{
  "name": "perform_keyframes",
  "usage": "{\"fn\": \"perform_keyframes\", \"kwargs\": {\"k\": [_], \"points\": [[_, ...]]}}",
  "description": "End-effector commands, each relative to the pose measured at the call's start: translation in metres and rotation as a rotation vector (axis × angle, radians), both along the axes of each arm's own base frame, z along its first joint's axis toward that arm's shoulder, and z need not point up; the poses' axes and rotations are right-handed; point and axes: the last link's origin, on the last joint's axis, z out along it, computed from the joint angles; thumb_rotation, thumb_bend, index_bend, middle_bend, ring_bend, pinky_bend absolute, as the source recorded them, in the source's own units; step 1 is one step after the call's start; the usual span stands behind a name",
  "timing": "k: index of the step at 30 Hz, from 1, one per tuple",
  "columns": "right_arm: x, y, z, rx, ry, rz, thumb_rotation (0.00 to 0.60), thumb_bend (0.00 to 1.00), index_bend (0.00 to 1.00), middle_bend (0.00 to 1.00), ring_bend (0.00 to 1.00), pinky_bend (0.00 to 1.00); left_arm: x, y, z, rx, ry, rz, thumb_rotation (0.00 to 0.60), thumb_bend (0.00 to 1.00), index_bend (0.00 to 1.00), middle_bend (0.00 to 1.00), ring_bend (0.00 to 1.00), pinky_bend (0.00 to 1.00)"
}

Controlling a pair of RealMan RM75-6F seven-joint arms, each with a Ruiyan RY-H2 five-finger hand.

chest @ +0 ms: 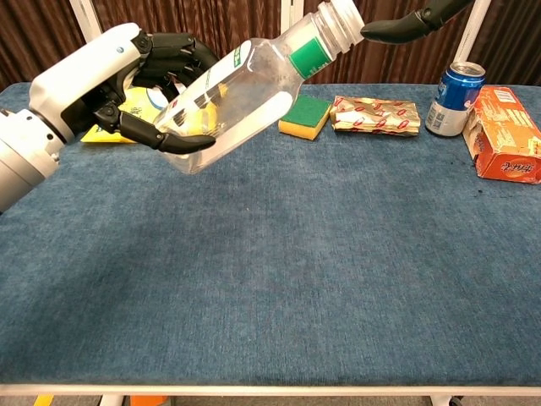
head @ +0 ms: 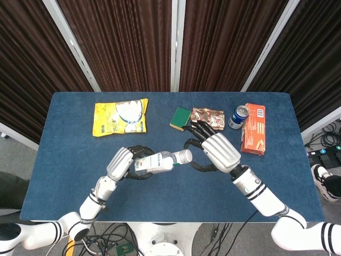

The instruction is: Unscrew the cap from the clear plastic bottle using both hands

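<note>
Clear plastic bottle (head: 157, 161): held off the bench (head: 69, 160), tilted, by the left robot hand (head: 121, 162), whose fingers wrap its body; white cap (head: 185, 156) points toward the right robot hand (head: 216, 152).

Right robot hand: fingers spread and curved, nothing gripped, fingertips (chest: 385, 30) just beside the cap; contact cannot be told.

Far side of bench, left to right: yellow snack bag (head: 120, 117), green-and-yellow sponge (head: 180, 118), foil-wrapped packet (head: 208, 117), blue can (head: 238, 117), orange box (head: 253, 128) near the right edge.

Open blue surface: in front of the bottle, toward the near edge.
</note>
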Motion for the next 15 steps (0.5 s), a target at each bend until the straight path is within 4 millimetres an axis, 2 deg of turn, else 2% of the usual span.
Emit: {"fn": "perform_keyframes", "kwargs": {"k": [1,8,15], "points": [[-0.0001,0.0001,-0.0005,-0.001,0.003,0.0,0.6,0.21,0.42,0.11,0.0,0.0,0.0001,-0.0005,-0.0004,-0.001,0.002,-0.001,0.6,0.35,0.5,0.49,0.42,0.53],[0.0005,-0.0003,-0.0009,-0.009,0.003,0.002,0.6,0.22,0.44,0.12,0.0,0.0,0.0001,-0.0018,-0.0008,-0.003,0.005,-0.003,0.6,0.35,0.5,0.49,0.42,0.53],[0.0003,-0.0016,-0.0015,-0.039,0.016,0.023,0.6,0.34,0.51,0.16,0.0,0.0,-0.0003,-0.0019,0.0006,-0.008,0.0,-0.003,0.6,0.35,0.5,0.49,0.42,0.53]]}}
